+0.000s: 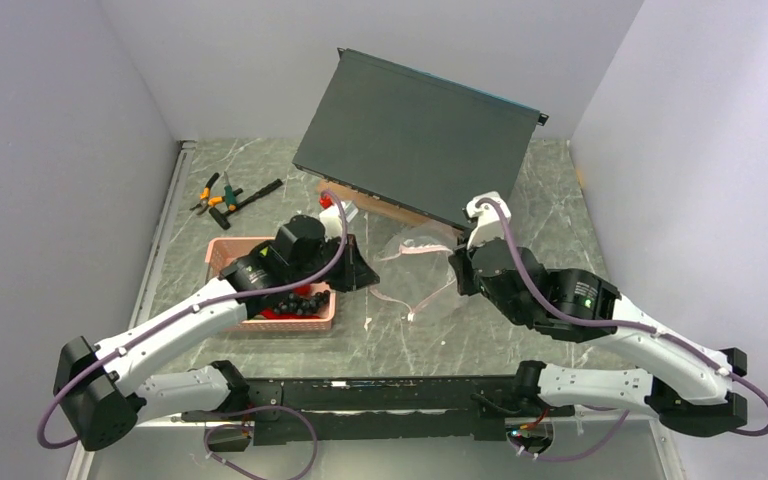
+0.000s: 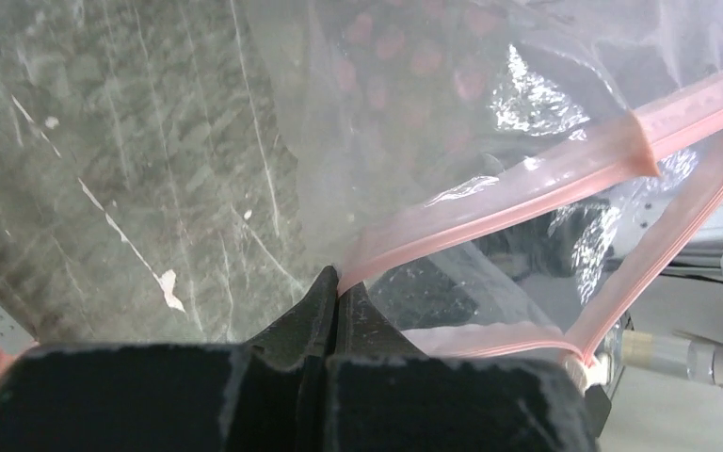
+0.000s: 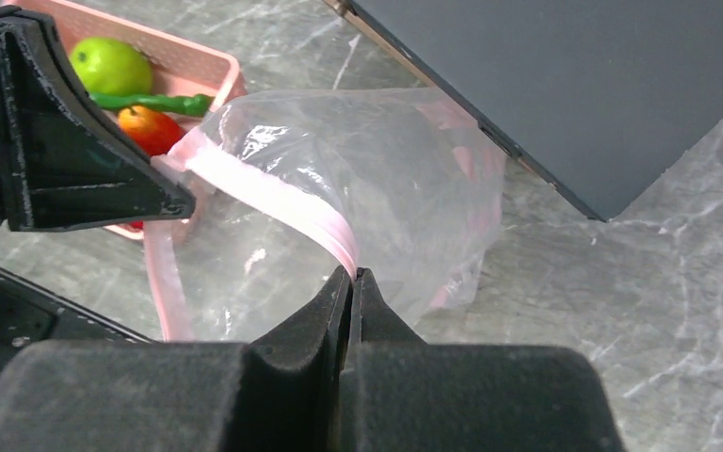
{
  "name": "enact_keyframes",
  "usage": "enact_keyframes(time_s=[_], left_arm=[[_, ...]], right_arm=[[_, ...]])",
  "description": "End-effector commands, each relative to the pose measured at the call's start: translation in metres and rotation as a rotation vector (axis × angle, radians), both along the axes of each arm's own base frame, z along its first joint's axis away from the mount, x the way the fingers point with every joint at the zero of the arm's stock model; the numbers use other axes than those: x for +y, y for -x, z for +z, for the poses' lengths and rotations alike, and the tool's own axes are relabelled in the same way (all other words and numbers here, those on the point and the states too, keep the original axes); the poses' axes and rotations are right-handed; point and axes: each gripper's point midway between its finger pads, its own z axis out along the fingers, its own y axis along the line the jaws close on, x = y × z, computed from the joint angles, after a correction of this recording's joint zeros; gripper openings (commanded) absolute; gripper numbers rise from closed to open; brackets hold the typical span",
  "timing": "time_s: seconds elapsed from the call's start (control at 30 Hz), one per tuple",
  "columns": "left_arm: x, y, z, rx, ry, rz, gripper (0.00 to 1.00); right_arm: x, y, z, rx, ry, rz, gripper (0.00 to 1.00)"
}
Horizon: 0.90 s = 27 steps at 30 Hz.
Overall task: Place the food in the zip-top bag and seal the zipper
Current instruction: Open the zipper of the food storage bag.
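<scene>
- The left gripper (image 2: 337,292) has its fingers pressed together on the pale-pink zipper (image 2: 527,179), pinching the strip where it meets the fingertips
- The right gripper (image 3: 353,278) is likewise clamped on the zipper, its two dark fingers closed with the pink strip running up and away from between them towards the left gripper
- The zip-top bag (image 1: 425,270) hangs between the two grippers, to the right of the pink basket (image 1: 222,250) and just in front of a tilted dark panel (image 1: 420,135)
- In the left wrist view the bag's mouth gapes: the two pink lips of the zipper stand apart and form an open loop, with crinkled clear film behind them
- In the right wrist view the bag's body billows out behind the strip, and its lower part rests on the grey marbled table (image 1: 550,200)
- The food sits in the basket, apart from the bag: a bright green apple (image 3: 111,64), a long green pepper (image 3: 151,101) just below it, and an orange-red piece (image 3: 149,127) by the basket's near wall
- The left arm reaches across the basket and hides much of it from the top camera
- Orange-handled pliers (image 1: 215,195) lie at the far left of the table, well apart from the bag
</scene>
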Motion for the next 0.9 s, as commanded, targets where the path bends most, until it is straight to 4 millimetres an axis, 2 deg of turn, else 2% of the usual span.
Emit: enact_keyframes(time_s=[0.0, 0.17, 0.23, 0.3, 0.47, 0.6, 0.73, 0.8, 0.87], left_arm=[[-0.003, 0.015, -0.010, 0.035, 0.060, -0.039, 0.00], [0.002, 0.022, -0.002, 0.022, 0.167, -0.008, 0.00], [0.005, 0.022, -0.002, 0.019, 0.169, 0.005, 0.00], [0.003, 0.023, -0.001, 0.025, 0.169, -0.001, 0.00], [-0.028, 0.030, 0.019, 0.036, 0.216, -0.135, 0.00], [-0.059, 0.043, 0.046, 0.021, 0.262, -0.245, 0.00], [-0.089, 0.060, 0.077, 0.004, 0.343, -0.371, 0.00], [-0.095, 0.064, 0.082, 0.000, 0.350, -0.385, 0.00], [-0.094, 0.064, 0.078, -0.001, 0.343, -0.370, 0.00]], right_arm=[[0.000, -0.006, -0.021, -0.009, 0.101, -0.001, 0.00], [0.059, -0.003, -0.013, 0.005, -0.098, 0.133, 0.00], [0.070, -0.004, -0.010, 0.006, -0.115, 0.154, 0.00], [0.071, -0.005, -0.009, -0.003, -0.094, 0.161, 0.00], [0.043, 0.002, 0.003, -0.062, -0.011, 0.206, 0.00], [0.009, 0.020, 0.019, -0.084, 0.012, 0.248, 0.00], [-0.014, 0.041, 0.039, -0.083, -0.034, 0.304, 0.00], [-0.017, 0.048, 0.043, -0.076, -0.061, 0.325, 0.00], [-0.012, 0.051, 0.038, -0.052, -0.073, 0.341, 0.00]])
